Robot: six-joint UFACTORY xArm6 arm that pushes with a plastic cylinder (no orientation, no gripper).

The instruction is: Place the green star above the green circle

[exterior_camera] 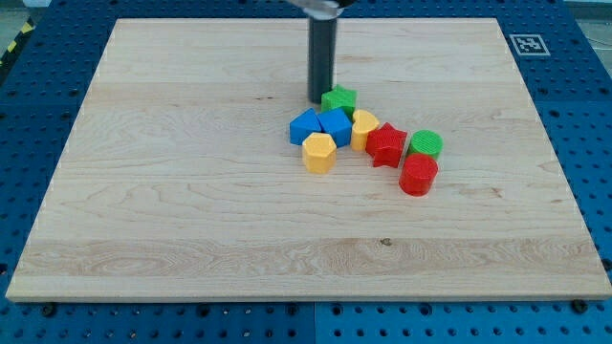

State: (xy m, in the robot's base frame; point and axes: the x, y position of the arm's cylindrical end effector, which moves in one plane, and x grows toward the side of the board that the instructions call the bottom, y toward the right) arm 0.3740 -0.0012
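1. Hazard: the green star [338,98] sat at the top edge of a tight cluster, touching or nearly touching a blue block [336,125] and close to a yellow block [364,128]. A push toward the view's right was judged likely to drag those neighbours along.
2. Hazard: the green circle [426,144] stood just beside a red star [386,145] and directly above a red cylinder [418,176]. A star driven too low could strike the circle and shift the reference position.
3. Hazard: an off-centre contact on the star's points could rotate it and let it slip off the tip [318,98].
4. Pose: the rod stood vertical, with the tip on the desk [172,191] at the star's left side, touching or just beside it.
5. Fingers: the rig carried none, so no open or closed state applied.
6. Other items: a second blue block [304,126] and a yellow hexagon-like block [319,153] lay at the cluster's left.
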